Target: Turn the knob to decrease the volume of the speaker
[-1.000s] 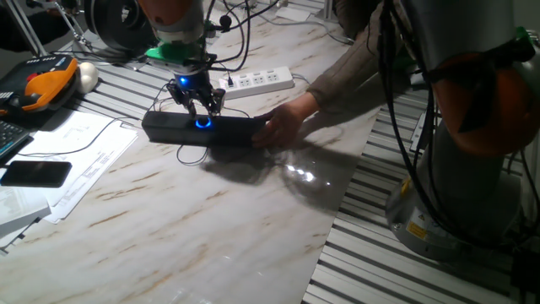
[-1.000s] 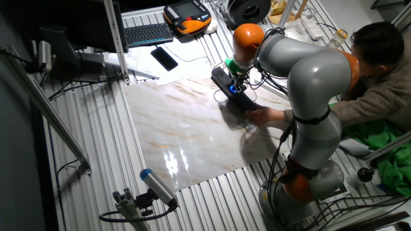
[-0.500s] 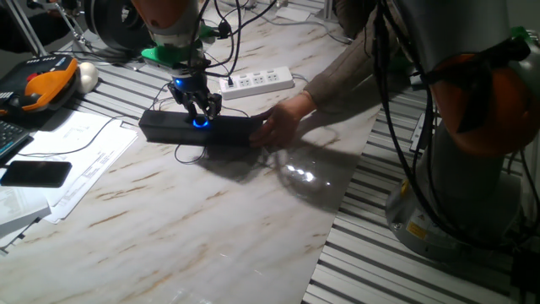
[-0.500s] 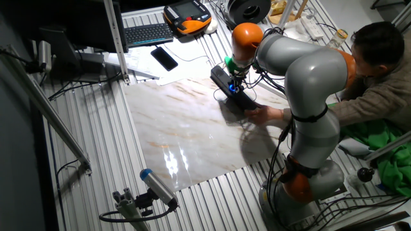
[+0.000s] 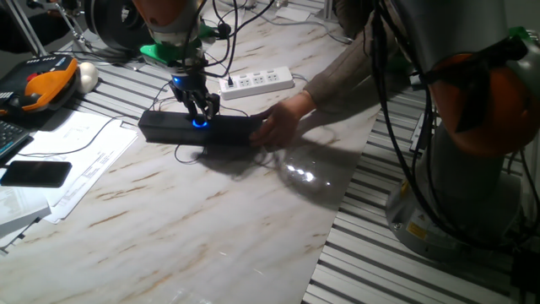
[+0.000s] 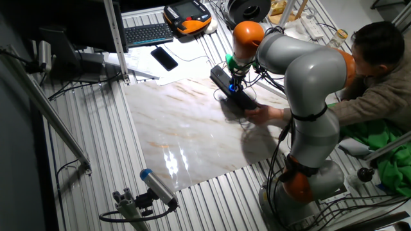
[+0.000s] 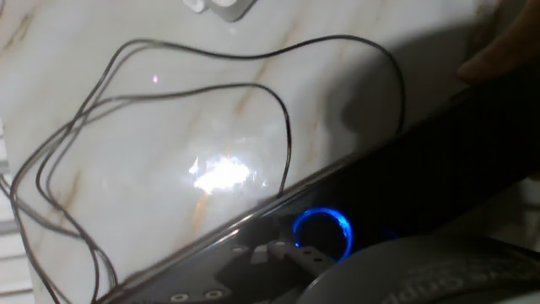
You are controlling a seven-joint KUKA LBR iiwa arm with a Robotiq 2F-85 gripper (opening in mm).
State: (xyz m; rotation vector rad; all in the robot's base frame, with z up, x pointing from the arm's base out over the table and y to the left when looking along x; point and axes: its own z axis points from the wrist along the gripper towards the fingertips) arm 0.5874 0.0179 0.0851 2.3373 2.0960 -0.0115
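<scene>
Jaws straddle the knob (image 5: 198, 122) on the speaker (image 5: 169, 128)

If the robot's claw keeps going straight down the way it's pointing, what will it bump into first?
Most likely the small round knob ringed in glowing blue light, set in the long slim black speaker bar. The two-finger gripper points down right over it, possibly already touching; depth is unclear.

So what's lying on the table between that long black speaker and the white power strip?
Only thin black cable, looped over bare marble between the speaker and the power strip; the hand view shows it best.
</scene>
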